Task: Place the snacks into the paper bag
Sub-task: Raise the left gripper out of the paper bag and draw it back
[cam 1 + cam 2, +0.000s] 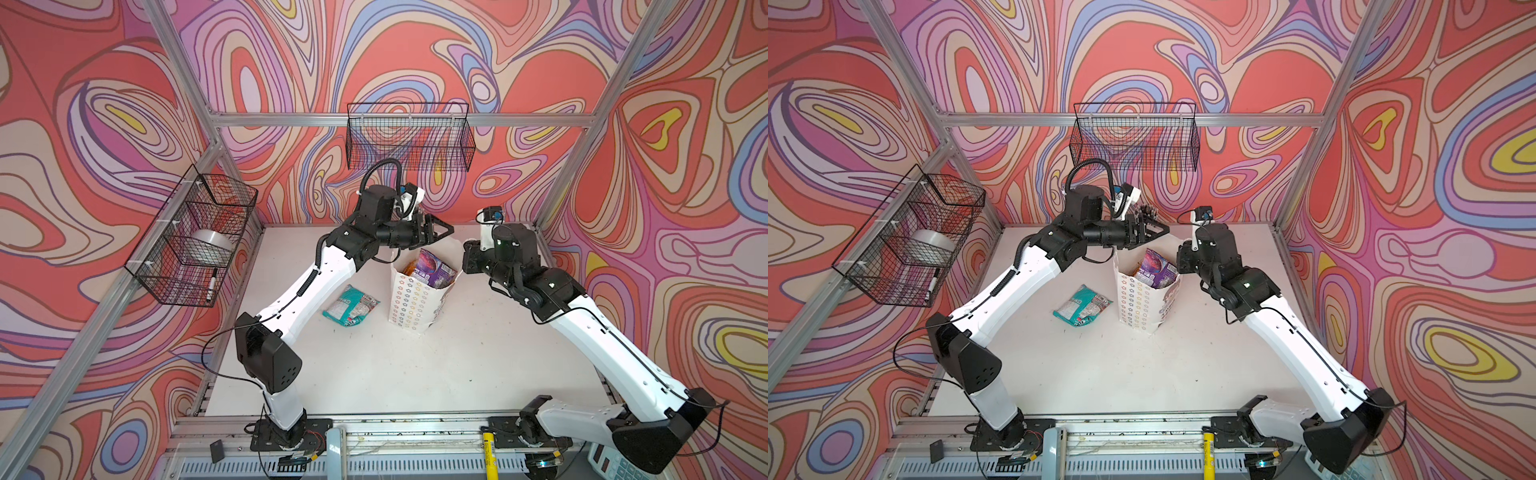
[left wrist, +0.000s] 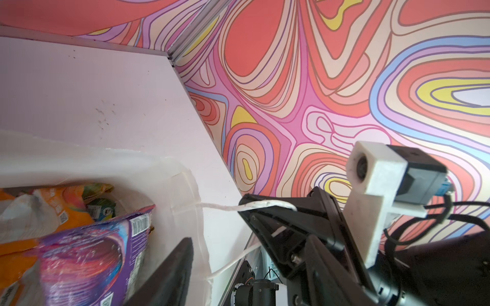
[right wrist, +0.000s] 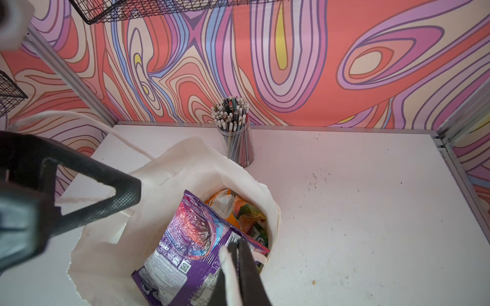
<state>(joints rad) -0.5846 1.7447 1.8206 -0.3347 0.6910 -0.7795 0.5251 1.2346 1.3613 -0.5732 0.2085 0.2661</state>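
Observation:
The white paper bag (image 1: pixel 409 305) with star outlines stands upright mid-table, mouth open. A purple snack pouch (image 3: pixel 191 238) lies in it, over orange and green pouches (image 3: pixel 238 209) deeper inside. A teal pouch (image 1: pixel 351 305) lies flat on the table just left of the bag. My left gripper (image 1: pixel 442 232) hovers above the bag's far rim, open, with nothing between its fingers (image 3: pixel 106 204). My right gripper (image 3: pixel 236 249) is at the bag's right rim, shut on the bag's white cord handle (image 2: pixel 222 208).
A cup of pencils (image 3: pixel 237 137) stands behind the bag near the back wall. A wire basket (image 1: pixel 409 137) hangs on the back wall. Another (image 1: pixel 195 237) on the left wall holds a tape roll (image 1: pixel 212 241) and a marker (image 1: pixel 212 284).

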